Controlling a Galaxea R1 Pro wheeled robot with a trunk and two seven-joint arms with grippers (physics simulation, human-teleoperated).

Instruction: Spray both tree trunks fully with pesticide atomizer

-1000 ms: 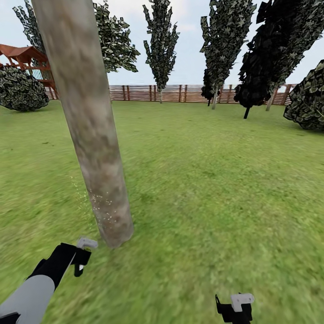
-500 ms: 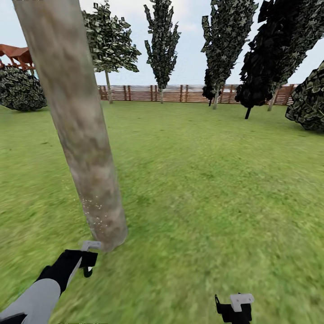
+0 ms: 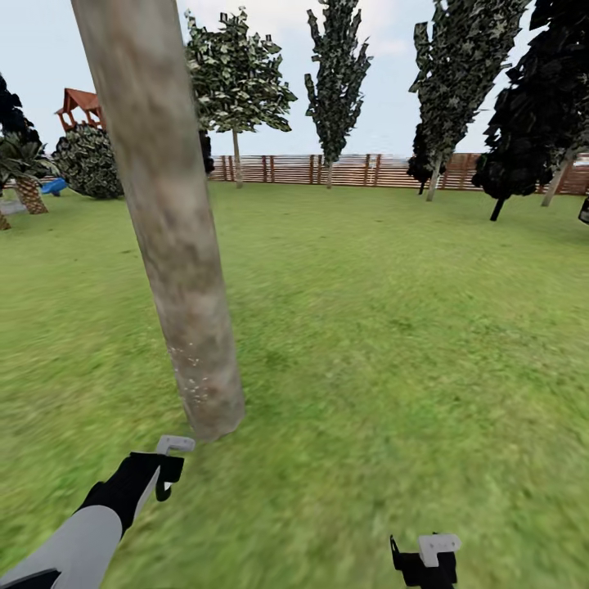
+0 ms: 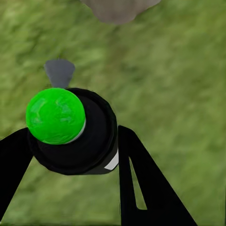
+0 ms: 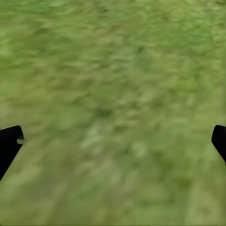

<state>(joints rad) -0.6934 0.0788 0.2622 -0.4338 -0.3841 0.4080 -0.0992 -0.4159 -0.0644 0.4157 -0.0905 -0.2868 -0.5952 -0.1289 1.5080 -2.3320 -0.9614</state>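
A: Left gripper, black two-finger claw, is clamped around the black round-bodied pesticide atomizer with the bright green dome cap; its grey nozzle points ahead of the fingers.

B: Target?

A: Thick pale beige mottled tree trunk, just ahead of the claw and above it; its base meets the green lawn right in front of the nozzle. White specks low on the bark, probably spray.

B: How to do it well?

A: My read: only the foot looks speckled, so tilt the nozzle up the trunk in slow passes, staying close, then work round the sides.

B: Arm pose?

A: Left arm, grey forearm and black wrist, reaches forward and low, claw near the ground.

B: Other side?

A: Right gripper hangs low over grass, well off to the right of the left claw; fingers spread wide, nothing between them.
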